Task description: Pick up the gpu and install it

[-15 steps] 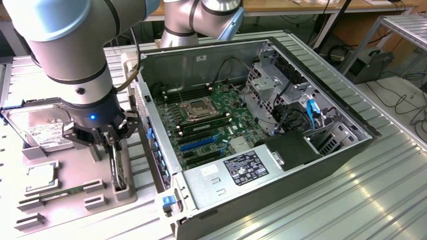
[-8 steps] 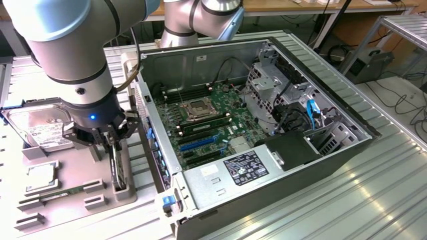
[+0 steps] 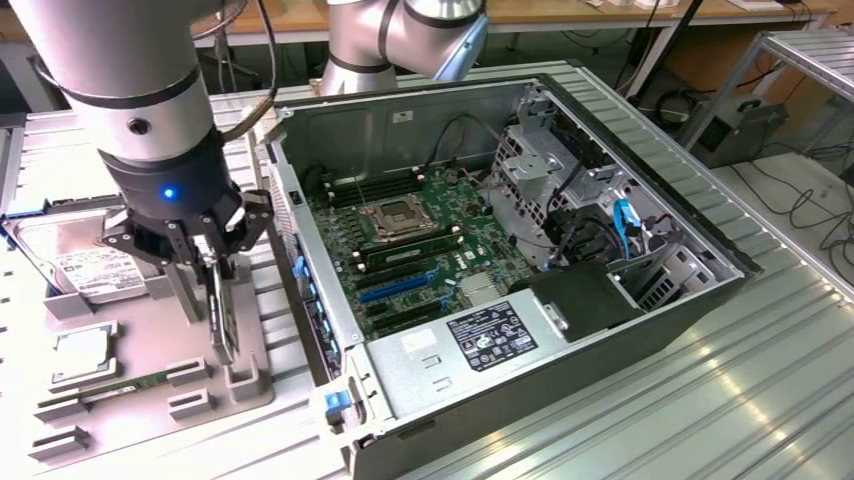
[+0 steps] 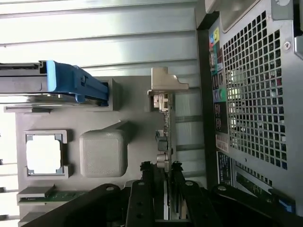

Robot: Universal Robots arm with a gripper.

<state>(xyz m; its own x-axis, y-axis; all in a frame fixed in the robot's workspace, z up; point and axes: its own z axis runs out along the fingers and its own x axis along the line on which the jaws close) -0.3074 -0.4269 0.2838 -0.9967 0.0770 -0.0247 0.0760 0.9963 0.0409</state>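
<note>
The gpu hangs on edge from my gripper over the grey parts tray, to the exterior view's left of the open computer case. My gripper holds it from above, a finger on each side of the card's top edge, shut on it. In the wrist view the thin gpu runs between the two black fingers, and its silver end bracket is over a tray post. The card's lower edge is clear of the tray holder.
On the tray lie a hard drive in a blue carrier, a CPU and a memory stick. The case holds the motherboard with blue slots. The case's perforated back wall stands close beside the gpu.
</note>
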